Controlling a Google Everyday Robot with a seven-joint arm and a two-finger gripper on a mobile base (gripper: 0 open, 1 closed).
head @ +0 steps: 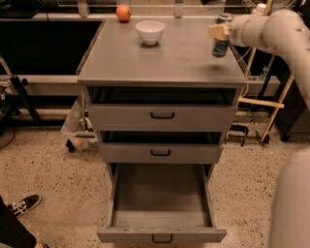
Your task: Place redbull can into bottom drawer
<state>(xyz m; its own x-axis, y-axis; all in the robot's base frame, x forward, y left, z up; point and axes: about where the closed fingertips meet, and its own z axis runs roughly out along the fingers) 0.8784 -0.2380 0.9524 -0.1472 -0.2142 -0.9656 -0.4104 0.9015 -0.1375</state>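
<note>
Worktop [145, 63]: grey cabinet top; everything loose sits along its back edge.
Bottom drawer [131, 235]: pulled fully out towards the camera, well past the worktop's front edge, its floor bare. The two upper drawers [162, 116] are open only a crack, so they do not cover it.
Arm [273, 29]: white, reaching in over the worktop's right edge, near the back right corner.
Gripper [222, 33]: at the back right corner, close to the right edge. Its jaws appear pressed onto the upper half of the can, with one pale pad showing on the can's near-left side.
White bowl [150, 31]: at the middle of the back edge, well apart from the jaws.
Redbull can [221, 47]: upright between the jaws, long axis vertical. A dark shadow lies on the worktop just in front of it, so it looks lifted slightly clear of the surface.
Orange fruit [123, 13]: back left of the bowl, out of the way.
Deciding relation: the drawer opening lies forward of the front edge, left of the can and far below it. In my judgement the can must travel forward past the front edge before descending, staying upright.
</note>
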